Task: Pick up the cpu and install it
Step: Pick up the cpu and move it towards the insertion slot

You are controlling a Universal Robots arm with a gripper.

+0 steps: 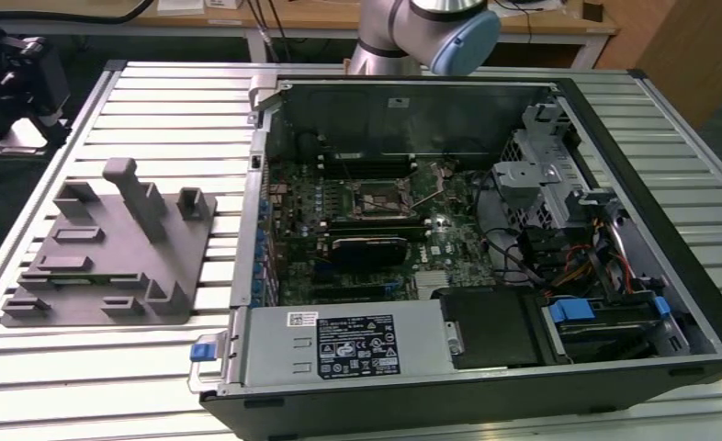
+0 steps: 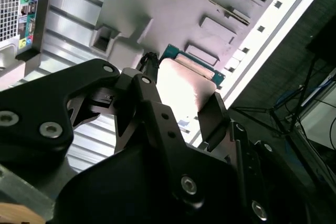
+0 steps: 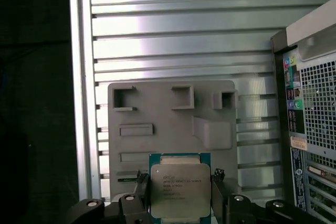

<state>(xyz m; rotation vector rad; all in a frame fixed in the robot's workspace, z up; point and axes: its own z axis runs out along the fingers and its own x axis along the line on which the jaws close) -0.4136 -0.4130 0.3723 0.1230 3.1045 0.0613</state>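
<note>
The ribbed metal worktop (image 1: 152, 101) carries an open computer case (image 1: 411, 101) lying on its side. Inside it are a motherboard (image 1: 299, 220) with a square black-framed socket (image 1: 377, 198) near its middle, and a power supply (image 1: 336, 344) along the near wall. On the exterior view's left, beside the case, lies a grey holder block (image 1: 104, 266) with upright posts. In both wrist views the tool (image 3: 179, 181) is closed narrowly on the cpu (image 3: 179, 190), its fingers pressed to two opposite edges, silvery plate up, with the holder block behind it.
</note>
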